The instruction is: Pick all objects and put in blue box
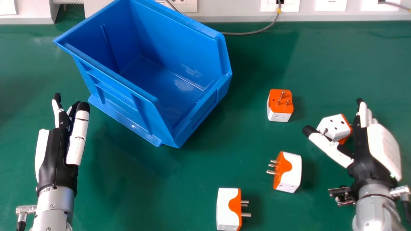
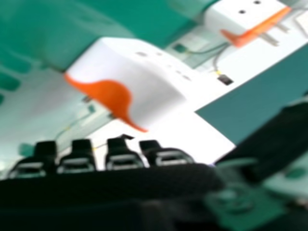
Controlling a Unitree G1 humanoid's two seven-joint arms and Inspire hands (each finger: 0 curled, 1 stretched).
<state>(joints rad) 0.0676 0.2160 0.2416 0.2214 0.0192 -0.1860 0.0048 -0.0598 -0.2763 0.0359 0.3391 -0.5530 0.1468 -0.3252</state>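
Observation:
In the head view the blue box (image 1: 192, 106) is at the back left, its inside bare. Several white and orange plug adapters lie on the green table: one at the front (image 1: 227, 209), one farther right (image 1: 288, 172), one with pins up (image 1: 280, 105), and one (image 1: 334, 127) between the thumb and fingers of my right hand (image 1: 371, 160), which stands open. My left hand (image 1: 56, 157) is open at the left, in front of the box. The right hand view has a large adapter (image 2: 139, 77) beyond my right hand's fingertips (image 2: 122, 156) and another adapter (image 2: 245, 19) farther off.
The green table (image 1: 128, 192) runs back to a pale wall panel (image 1: 231, 9) with sockets. A grey cable (image 1: 250, 33) lies along the rear edge, behind and to the right of the box.

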